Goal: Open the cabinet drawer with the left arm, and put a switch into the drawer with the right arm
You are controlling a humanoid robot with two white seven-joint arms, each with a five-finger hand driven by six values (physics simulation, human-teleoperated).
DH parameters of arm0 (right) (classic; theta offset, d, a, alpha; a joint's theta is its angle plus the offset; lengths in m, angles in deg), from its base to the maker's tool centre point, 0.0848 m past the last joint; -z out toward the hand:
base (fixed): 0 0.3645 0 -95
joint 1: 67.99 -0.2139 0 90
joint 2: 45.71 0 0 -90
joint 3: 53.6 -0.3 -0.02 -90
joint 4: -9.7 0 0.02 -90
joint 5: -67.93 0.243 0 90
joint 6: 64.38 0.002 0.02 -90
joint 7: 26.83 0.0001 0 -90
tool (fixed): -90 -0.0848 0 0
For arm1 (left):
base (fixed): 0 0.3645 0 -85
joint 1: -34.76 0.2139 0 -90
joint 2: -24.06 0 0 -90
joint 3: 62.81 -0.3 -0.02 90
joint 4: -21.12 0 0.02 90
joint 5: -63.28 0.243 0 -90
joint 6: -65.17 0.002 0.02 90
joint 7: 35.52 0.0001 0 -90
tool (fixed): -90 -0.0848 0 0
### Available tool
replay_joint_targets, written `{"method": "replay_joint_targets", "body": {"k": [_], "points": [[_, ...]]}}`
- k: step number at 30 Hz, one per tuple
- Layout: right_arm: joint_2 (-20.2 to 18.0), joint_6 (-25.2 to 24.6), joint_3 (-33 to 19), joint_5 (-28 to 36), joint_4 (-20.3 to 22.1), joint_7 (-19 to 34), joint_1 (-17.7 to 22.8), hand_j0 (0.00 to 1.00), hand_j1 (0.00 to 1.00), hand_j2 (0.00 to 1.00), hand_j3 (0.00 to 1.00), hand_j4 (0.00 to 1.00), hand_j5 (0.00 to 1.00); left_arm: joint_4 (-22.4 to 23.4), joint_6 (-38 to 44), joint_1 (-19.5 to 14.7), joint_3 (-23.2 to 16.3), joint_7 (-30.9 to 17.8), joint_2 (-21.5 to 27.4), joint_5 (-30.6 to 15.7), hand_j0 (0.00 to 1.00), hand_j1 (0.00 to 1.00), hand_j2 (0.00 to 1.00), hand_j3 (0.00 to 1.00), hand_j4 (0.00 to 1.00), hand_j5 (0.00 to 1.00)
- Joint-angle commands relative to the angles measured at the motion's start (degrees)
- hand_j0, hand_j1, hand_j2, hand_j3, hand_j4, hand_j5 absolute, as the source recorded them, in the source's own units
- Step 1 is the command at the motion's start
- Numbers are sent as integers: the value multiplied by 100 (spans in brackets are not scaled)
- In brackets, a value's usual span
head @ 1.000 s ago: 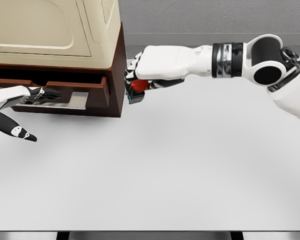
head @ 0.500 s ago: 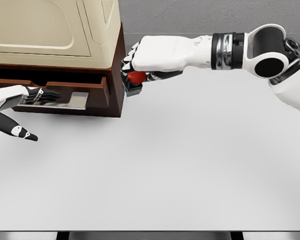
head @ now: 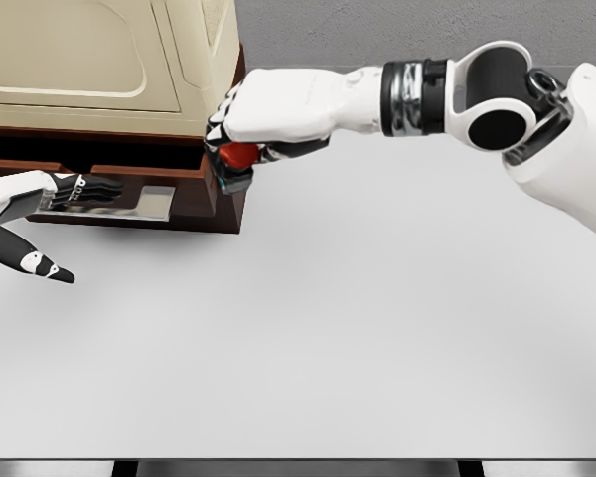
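Head view: the right hand [head: 263, 109] has its fingers clamped on the small switch with a red button and dark square base [head: 237, 164], held in the air at the right front corner of the dark brown wooden cabinet [head: 230, 119], above the white tabletop [head: 328, 328]. The switch looks light, rigid and smooth; gripping the base sides seems safest. The left hand [head: 50, 194], fingers together, rests on the part-open drawer's silver handle plate [head: 144, 201].

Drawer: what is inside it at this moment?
The open drawer shows only a dark interior, with the left hand resting its fingers at the handle plate outside. The switch is not inside; the right hand holds it at the drawer's right corner. The drawer's back is hidden under the cabinet.
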Motion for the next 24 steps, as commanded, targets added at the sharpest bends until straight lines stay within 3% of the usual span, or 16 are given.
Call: {"method": "replay_joint_targets", "body": {"k": [1,24], "points": [[67,-122,53,16,50,-4,0,49,49,49,49,49,49,-39,-10,1,-84,-77,-29,-185,100,100,100,100,100,100],[577,-807,273,25,41,-4,-457,49,49,49,49,49,49,-39,-2,185,-101,-77,366,-352,100,100,100,100,100,100]]}}
